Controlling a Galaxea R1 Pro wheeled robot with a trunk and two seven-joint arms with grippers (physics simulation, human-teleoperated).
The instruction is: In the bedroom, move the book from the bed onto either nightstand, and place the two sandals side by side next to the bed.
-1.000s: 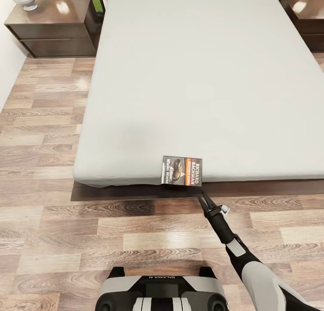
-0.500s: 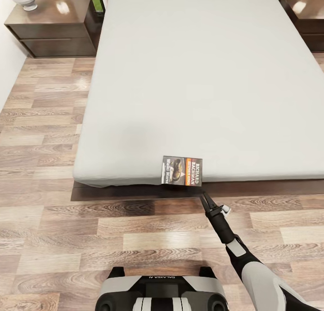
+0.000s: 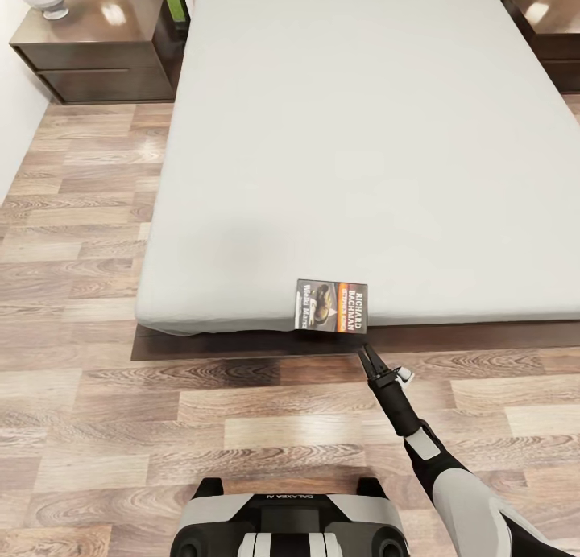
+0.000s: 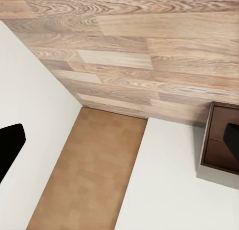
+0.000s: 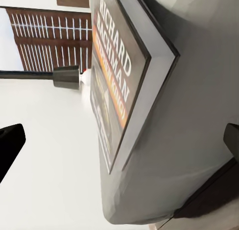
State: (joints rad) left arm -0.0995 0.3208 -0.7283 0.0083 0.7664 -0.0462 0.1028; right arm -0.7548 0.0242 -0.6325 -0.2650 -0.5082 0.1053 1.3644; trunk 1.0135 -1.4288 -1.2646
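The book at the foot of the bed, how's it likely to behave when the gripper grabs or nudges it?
The book looks thick and hard-covered, so probably fairly heavy and stiff if pinched at one corner. It lies at the very edge of the mattress, so a push toward the right gripper might slide it off. The cover looks glossy, possibly slippery.

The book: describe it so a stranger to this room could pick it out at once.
Start at the large bed with the plain light-grey mattress. Go to its foot edge nearest the robot, where the book lies flat at the very edge, just ahead of the right gripper. It is the one thing on the mattress: a thick dark hardcover with an orange band and white lettering reading RICHARD BACHMAN.
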